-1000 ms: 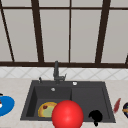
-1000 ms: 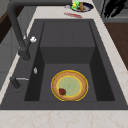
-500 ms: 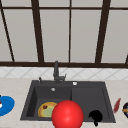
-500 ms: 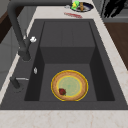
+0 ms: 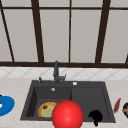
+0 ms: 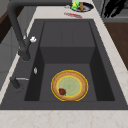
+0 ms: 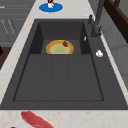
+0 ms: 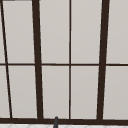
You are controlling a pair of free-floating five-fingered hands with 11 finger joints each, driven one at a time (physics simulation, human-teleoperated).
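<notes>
At the front edge of the dark sink (image 5: 107, 100), a black hand (image 5: 95, 116) hovered over the right side; whether its fingers were curled or straight could not be told. Just to its left a red ball (image 5: 67, 115) sat close to the camera, near but apart from the hand. Behind the ball, a yellow plate (image 6: 69, 85) lay in the left basin.

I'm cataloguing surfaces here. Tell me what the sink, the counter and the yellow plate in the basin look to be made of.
The sink looks like dark matte composite or stone: flat charcoal, no shine. The counter looks like pale polished marble or a laminate copy, going by its faint veining. The yellow plate seems glazed ceramic, with a yellow rim and greenish centre, though plastic is possible. A black hand hovers near the sink's front right corner.
</notes>
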